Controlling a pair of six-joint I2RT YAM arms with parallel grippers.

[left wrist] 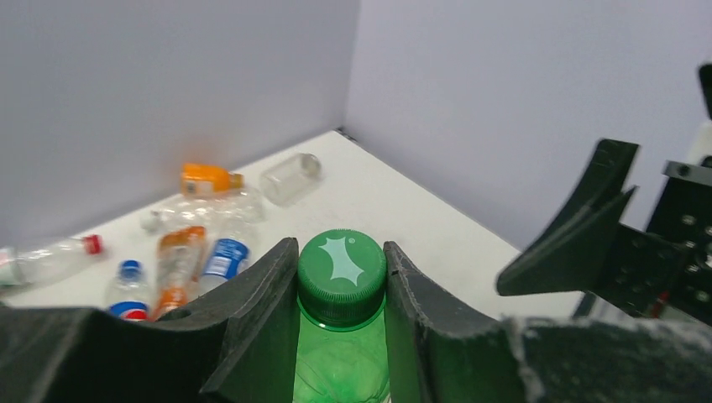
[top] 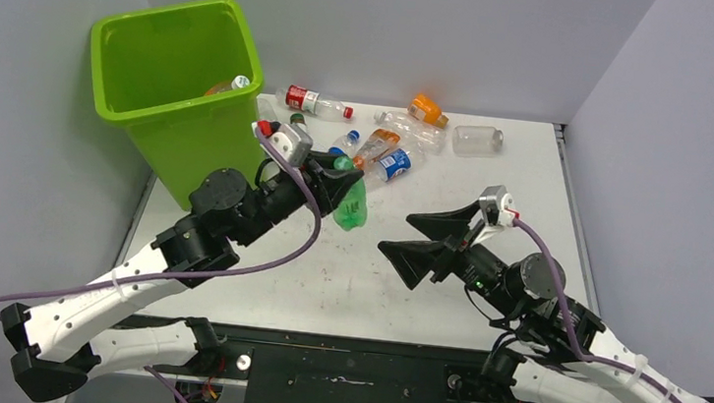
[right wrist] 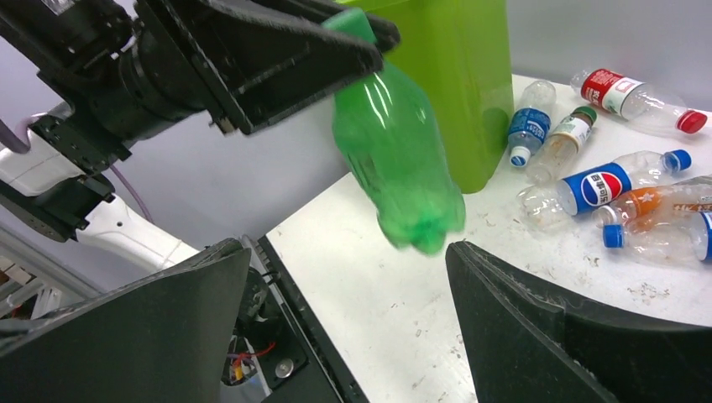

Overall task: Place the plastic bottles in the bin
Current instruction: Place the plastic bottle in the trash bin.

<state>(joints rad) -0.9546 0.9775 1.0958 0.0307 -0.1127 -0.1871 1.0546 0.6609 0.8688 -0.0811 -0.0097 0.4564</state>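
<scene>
We find the left pincer (left wrist: 340,256) closed on the capped neck of the green bottle (right wrist: 395,159); the body hangs over the worktop (top: 355,280) at frame centre, right of the bin (top: 191,136). The right pincer (top: 426,236) stands wide, empty. We judge the narrow neck grip may let the bottle swing, slip, or clip the bin rim.

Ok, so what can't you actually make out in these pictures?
Top view: the lower inside of the bin is hidden by its near wall, so its contents cannot be counted.
Left wrist view: most of the green bottle below its cap is hidden by the left jaws and cut off by the bottom edge.
Right wrist view: the bin's rim is cut off by the top edge.
</scene>
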